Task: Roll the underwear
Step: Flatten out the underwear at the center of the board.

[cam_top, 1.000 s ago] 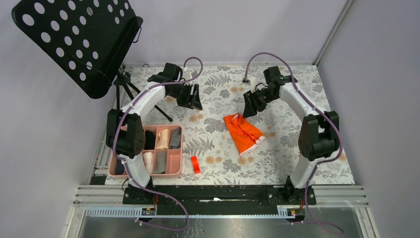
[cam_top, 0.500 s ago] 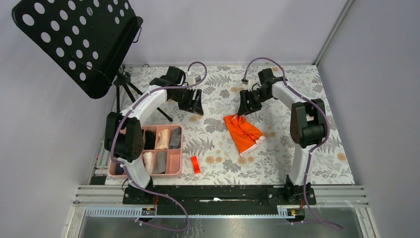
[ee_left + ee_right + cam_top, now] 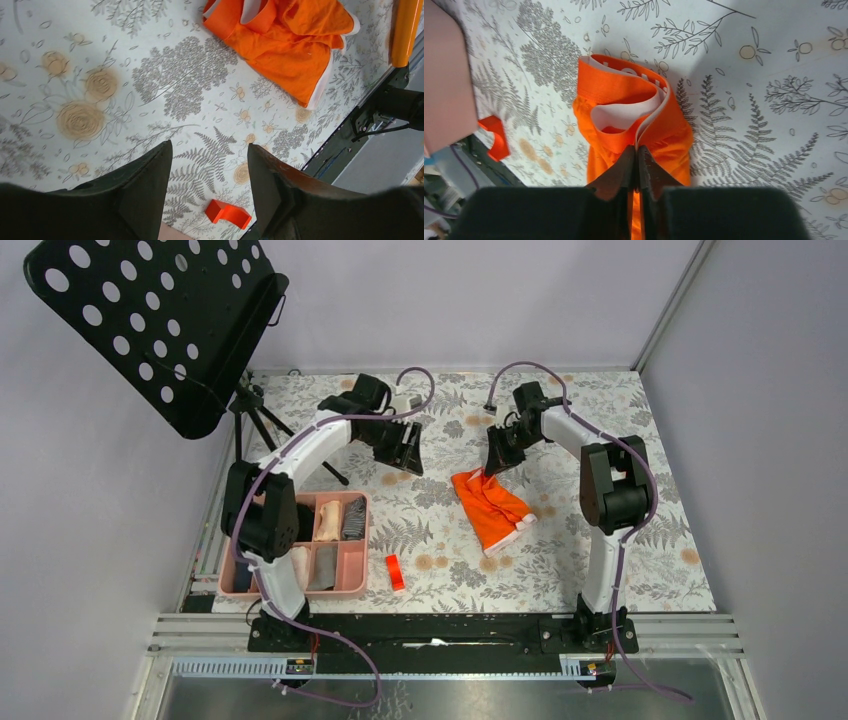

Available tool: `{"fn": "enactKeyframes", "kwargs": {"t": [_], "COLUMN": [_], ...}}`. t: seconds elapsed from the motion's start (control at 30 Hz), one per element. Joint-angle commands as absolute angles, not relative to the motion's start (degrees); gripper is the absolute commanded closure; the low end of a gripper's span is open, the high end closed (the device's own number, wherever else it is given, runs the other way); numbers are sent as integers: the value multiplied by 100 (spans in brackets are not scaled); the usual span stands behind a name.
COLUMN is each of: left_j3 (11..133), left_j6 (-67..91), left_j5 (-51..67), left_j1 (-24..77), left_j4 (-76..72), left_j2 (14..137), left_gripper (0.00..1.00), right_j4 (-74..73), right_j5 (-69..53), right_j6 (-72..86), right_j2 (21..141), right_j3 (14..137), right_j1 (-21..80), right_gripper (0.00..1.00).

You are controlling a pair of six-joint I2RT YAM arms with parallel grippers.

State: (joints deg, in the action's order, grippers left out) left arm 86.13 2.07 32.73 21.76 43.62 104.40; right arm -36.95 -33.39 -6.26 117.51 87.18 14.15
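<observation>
Orange underwear (image 3: pixel 492 508) is laid flat well right of pink tray (image 3: pixel 352 585); red block (image 3: pixel 395 572) sits just right of tray. R gripper (image 3: pixel 636 150) is pinched shut on underwear waistband, far end. L gripper (image 3: pixel 207 165) is held w/ fingers apart, nothing gripped, beyond tray's far-right corner.

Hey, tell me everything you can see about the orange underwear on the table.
The orange underwear is bright orange soft cloth with white leg trim and a wide waistband, white inside. It lies flat and creased on the floral table, slanted, waistband at the far end, gaping open. The right end effector, shut, seems to pinch the waistband's edge; nothing else touches it.
</observation>
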Motion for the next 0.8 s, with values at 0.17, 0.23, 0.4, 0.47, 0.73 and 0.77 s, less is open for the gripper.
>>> {"fn": "enactKeyframes", "kwargs": {"t": [0.17,0.23,0.4,0.47,0.73,0.77], "left_j3": [9847,10131,10173,9985,10685,10671], "left_j6": [406,492,1090,1453,1497,1487], "left_j5": [3446,3523,3725,3773,3864,3854], "left_j1": [2970,3123,3173,3200,3434,3445], "left_j4": [4167,4105,3184,2532,2389,2386], "left_j2": [11370,11626,12023,12092,13073,13124], "left_gripper": [40,40,40,39,40,41], "right_j4": [-3995,-4080,-4357,-4357,-4351,-4358], "right_j5": [-3184,-3344,-3665,-3788,-3779,-3772], "right_j6": [-869,-992,-1159,-1149,-1153,-1153], "right_j2": [11251,11189,11256,11268,11234,11233], "right_j3": [8895,8949,8896,8809,8689,8680], "right_j1": [1191,1037,898,897,901,898], "right_gripper": [100,100,100,100,100,100]}}
